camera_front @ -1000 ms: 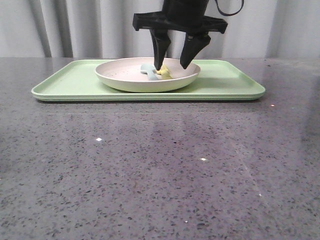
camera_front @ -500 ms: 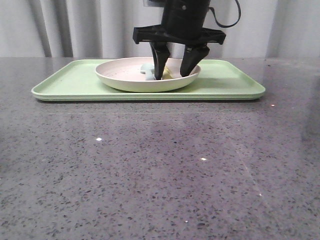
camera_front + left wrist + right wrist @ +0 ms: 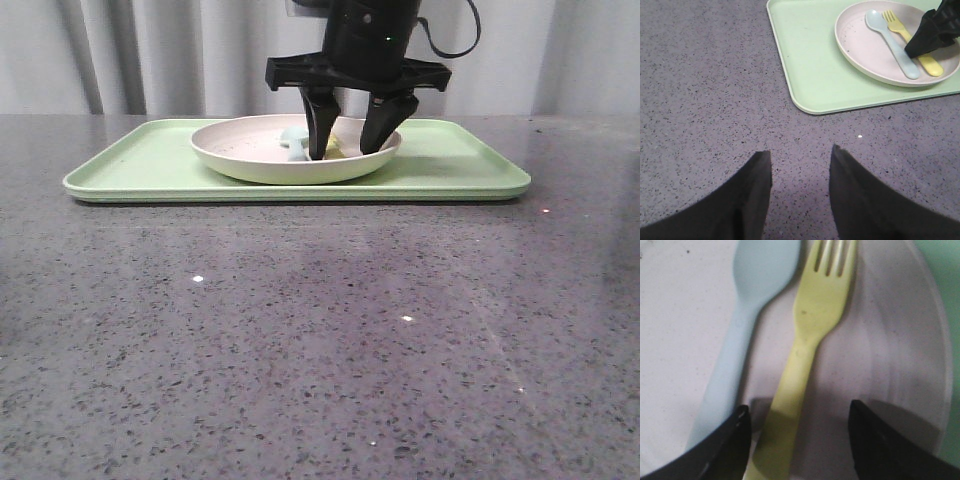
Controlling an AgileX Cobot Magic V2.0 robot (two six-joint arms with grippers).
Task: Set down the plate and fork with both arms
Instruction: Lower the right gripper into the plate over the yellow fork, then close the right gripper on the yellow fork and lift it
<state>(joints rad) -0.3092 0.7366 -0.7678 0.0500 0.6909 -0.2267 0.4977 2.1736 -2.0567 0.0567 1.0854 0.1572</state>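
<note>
The cream-pink plate (image 3: 250, 150) sits on the light-green tray (image 3: 140, 165); it also shows in the left wrist view (image 3: 860, 45) and the right wrist view (image 3: 900, 340). The yellow fork (image 3: 812, 340) lies in the plate beside a pale blue spoon (image 3: 740, 330); both show in the left wrist view, fork (image 3: 920, 50) and spoon (image 3: 895, 45). My right gripper (image 3: 345, 150) is open and low inside the plate, its fingers on either side of the fork's handle (image 3: 800, 415). My left gripper (image 3: 800, 152) is open and empty above the grey table, short of the tray.
The tray's near corner (image 3: 805, 107) lies ahead of my left gripper. The speckled grey tabletop (image 3: 320, 340) stretches in front of the tray. A pale curtain (image 3: 150, 50) hangs behind.
My right gripper has come down into the plate, its fingertips now below the rim around the fork. The plate, fork and spoon have not moved.
</note>
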